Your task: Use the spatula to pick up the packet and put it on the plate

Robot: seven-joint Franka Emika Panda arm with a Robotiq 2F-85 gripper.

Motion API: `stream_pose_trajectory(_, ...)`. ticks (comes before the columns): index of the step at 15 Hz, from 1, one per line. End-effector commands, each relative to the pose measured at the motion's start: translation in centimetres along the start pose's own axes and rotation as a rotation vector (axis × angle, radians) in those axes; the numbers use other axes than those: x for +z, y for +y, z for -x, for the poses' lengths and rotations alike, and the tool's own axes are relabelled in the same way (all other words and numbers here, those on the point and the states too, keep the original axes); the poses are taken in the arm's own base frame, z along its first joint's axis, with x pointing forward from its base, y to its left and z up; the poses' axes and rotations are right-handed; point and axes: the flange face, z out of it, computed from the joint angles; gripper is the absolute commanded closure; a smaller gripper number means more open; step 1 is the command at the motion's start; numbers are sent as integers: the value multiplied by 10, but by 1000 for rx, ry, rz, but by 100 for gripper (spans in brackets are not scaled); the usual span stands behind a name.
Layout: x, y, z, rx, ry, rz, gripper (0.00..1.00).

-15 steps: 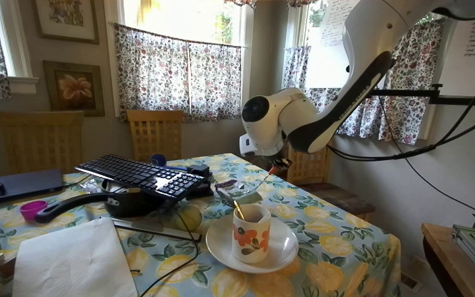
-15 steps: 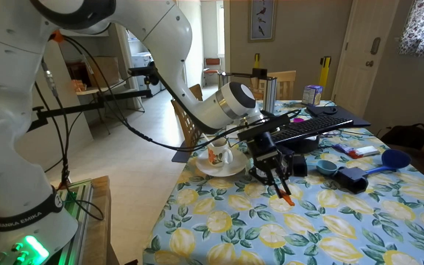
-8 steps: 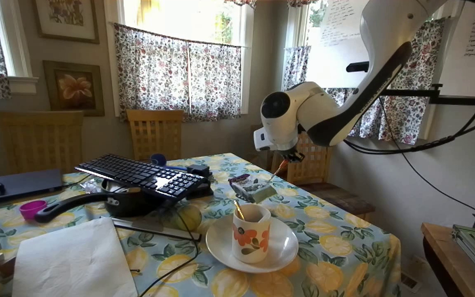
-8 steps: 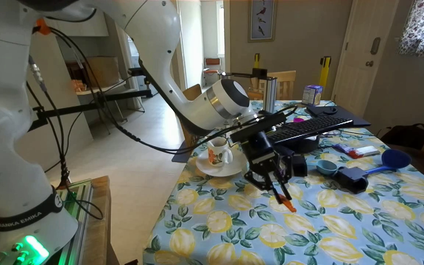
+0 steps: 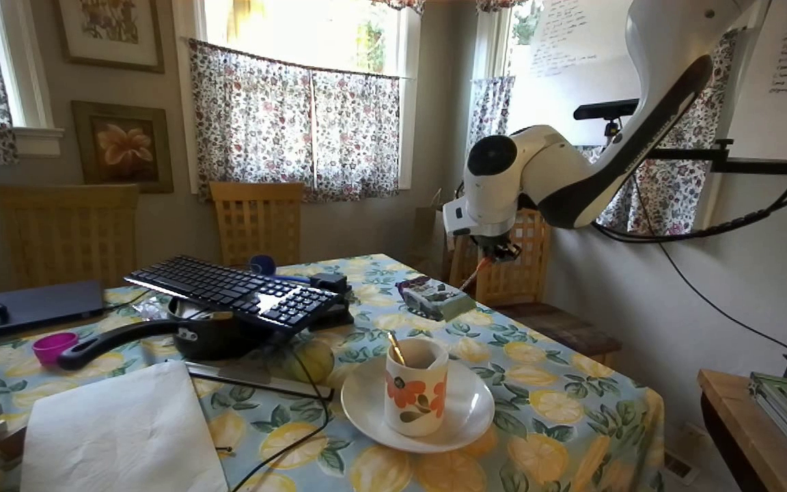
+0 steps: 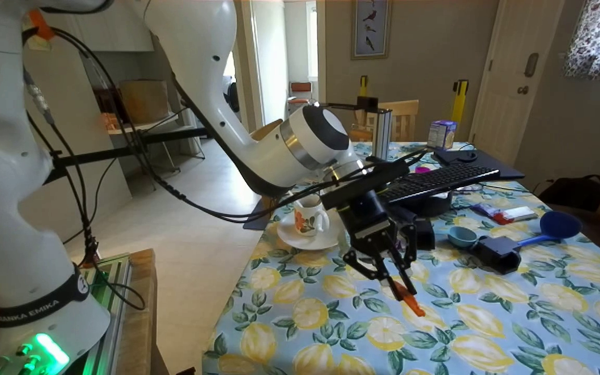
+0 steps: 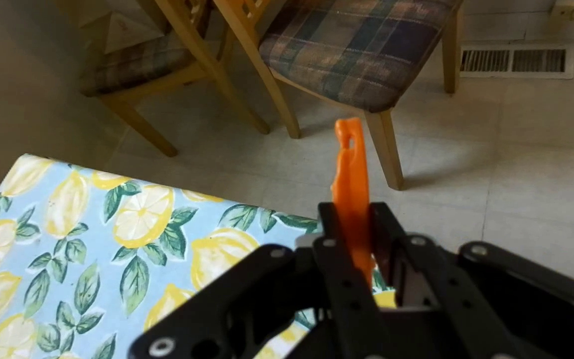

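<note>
My gripper (image 7: 351,212) is shut on the orange handle of the spatula (image 7: 352,169). In an exterior view the spatula's thin shaft (image 5: 468,279) slants down from the gripper (image 5: 497,251) to the packet (image 5: 434,298), a flat silvery-grey block with purple and green ends. The packet sits at the spatula's lower end; I cannot tell whether it touches the table. Elsewhere the gripper (image 6: 405,295) and orange handle (image 6: 413,304) hide most of the packet. The white plate (image 5: 472,420) stands nearer that camera, with a flowered cup (image 5: 415,396) on it; the plate also shows here (image 6: 305,245).
A keyboard (image 5: 229,290) lies over a black pan (image 5: 212,340) beside the plate. A thin gold stick (image 5: 397,348) rises from the cup. A blue ladle (image 6: 560,226), teal bowl (image 6: 462,237) and black box (image 6: 498,255) stand on the table. A chair (image 7: 361,50) is past the table edge.
In an exterior view the arm, spatula and packet have moved together to the right and slightly up. The plate and cup have not moved. The gripper has stayed shut on the handle.
</note>
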Motion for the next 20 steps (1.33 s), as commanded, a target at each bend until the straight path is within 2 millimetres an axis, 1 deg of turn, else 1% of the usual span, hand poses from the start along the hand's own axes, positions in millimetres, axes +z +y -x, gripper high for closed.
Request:
stream_pose_trajectory(1, 1, -4, 20, -48, 23, 30, 95)
stream_pose_trajectory(2, 4, -2, 22, -56, 23, 29, 95)
stream_pose_trajectory(3, 5, 0, 12, -22, 10, 5, 80)
stream_pose_trajectory(5, 7, 0, 15, -31, 12, 4, 80)
stream_pose_trajectory(10, 8, 0, 15, -35, 12, 5, 80)
stream_pose_trajectory(11, 10, 1, 13, -40, 13, 5, 95)
stream_pose_trajectory(16, 10, 0, 9, -48, 30, 11, 95)
stream_pose_trajectory(20, -5, -6, -1, -62, 32, 33, 95)
